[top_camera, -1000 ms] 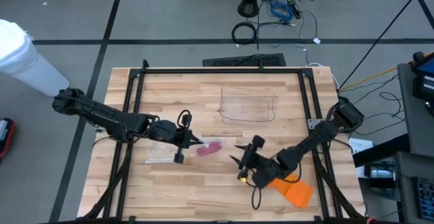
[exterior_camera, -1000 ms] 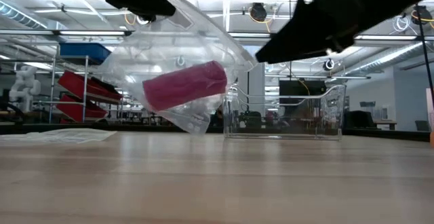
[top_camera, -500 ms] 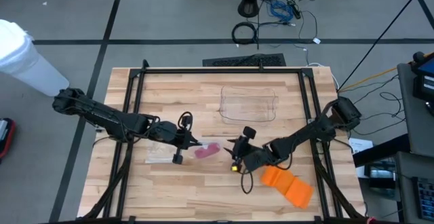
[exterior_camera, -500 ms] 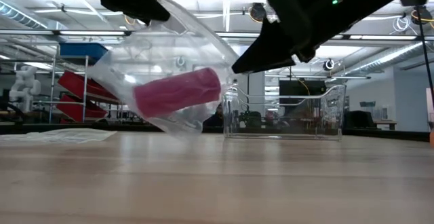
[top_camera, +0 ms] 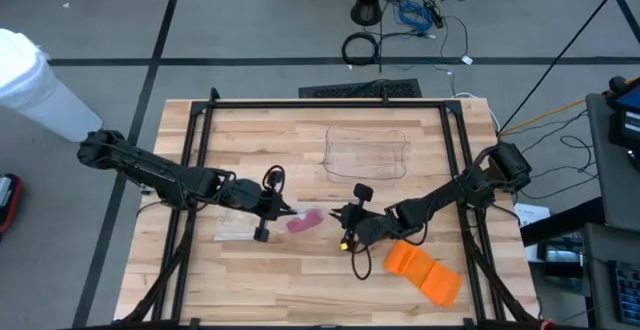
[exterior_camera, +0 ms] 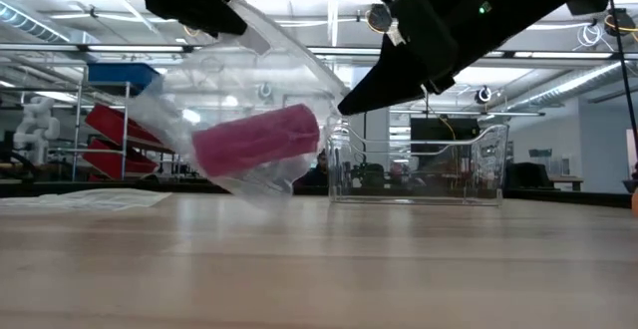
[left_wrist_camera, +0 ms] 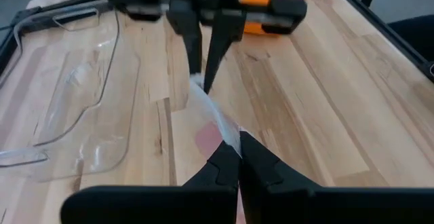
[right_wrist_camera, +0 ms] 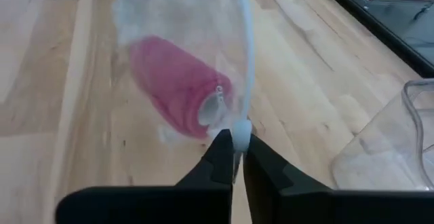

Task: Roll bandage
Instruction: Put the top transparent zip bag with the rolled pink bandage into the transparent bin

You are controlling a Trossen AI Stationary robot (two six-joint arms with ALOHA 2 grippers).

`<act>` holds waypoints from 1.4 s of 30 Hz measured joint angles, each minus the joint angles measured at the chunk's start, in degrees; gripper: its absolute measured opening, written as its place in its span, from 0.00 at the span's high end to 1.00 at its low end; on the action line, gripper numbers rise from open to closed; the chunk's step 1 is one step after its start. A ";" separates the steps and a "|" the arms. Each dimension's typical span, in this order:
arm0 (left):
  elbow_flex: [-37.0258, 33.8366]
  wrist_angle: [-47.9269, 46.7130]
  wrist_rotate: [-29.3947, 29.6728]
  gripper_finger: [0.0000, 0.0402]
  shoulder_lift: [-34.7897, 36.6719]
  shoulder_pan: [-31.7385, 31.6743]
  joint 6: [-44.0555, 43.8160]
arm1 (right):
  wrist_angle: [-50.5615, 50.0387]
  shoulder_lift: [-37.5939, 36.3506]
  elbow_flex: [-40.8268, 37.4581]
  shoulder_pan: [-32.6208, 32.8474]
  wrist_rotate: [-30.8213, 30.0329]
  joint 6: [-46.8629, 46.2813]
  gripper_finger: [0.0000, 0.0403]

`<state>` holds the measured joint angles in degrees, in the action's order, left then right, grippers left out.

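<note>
Low view: left tool (exterior_camera: 239, 22) and right tool (exterior_camera: 344, 105) both pinch the bag (exterior_camera: 249, 100); the right should keep hold while the left opens and takes a new grip.

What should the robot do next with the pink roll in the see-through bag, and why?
Probably keep hold with the right gripper while the left opens and takes a new grip on the clear bag. The left gripper and the right gripper are each shut on an edge of it, and the pink bandage roll is sealed inside, held up off the table.
</note>
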<state>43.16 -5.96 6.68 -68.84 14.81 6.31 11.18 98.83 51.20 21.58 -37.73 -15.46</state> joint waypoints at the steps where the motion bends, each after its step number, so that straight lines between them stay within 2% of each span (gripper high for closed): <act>1: 0.00 -0.37 0.00 1.00 -0.02 0.00 0.00 | -0.82 -0.16 0.48 0.23 -0.86 0.15 0.99; 4: 0.00 -1.21 0.00 1.00 -0.02 0.02 0.00 | -5.03 -0.29 3.22 1.43 -6.66 0.57 0.99; 10: 0.00 -2.01 0.07 1.00 -0.02 0.00 0.00 | -18.96 -0.33 10.22 5.80 -22.56 -0.63 1.00; 13: 0.02 -2.95 1.24 1.00 0.00 -0.04 -0.03 | -21.57 -0.33 12.53 8.11 -26.52 0.02 1.00; 16: 0.02 -3.56 5.38 1.00 0.00 0.02 -1.64 | -23.17 -0.33 14.43 9.52 -25.83 0.91 0.99; 19: 0.02 -3.41 13.38 1.00 0.96 -0.48 -7.80 | -25.28 -0.35 16.67 10.02 -19.77 1.04 0.99; 21: 0.04 -3.24 15.76 1.00 1.96 -0.90 -8.96 | -28.57 -0.33 18.40 9.85 -17.08 -0.39 0.99; 28: 0.02 -1.84 8.46 0.97 2.97 -0.37 -8.94 | -34.06 -0.37 20.72 9.93 -17.47 -2.65 1.00; 34: -0.04 -0.89 8.45 0.96 2.97 -0.04 -8.71 | -36.23 -0.41 20.99 8.50 -17.89 -1.25 1.00; 37: -0.04 2.88 8.61 0.96 2.97 -0.46 -6.49 | -43.16 -0.50 23.28 6.82 -18.06 -1.50 1.00; 42: -0.04 10.87 8.60 0.96 2.53 -2.41 -4.04 | -64.24 -1.07 29.36 3.79 -19.61 -7.55 1.00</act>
<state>43.11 4.91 15.27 -66.31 12.40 2.26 -53.07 97.76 80.56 25.37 -57.34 -23.01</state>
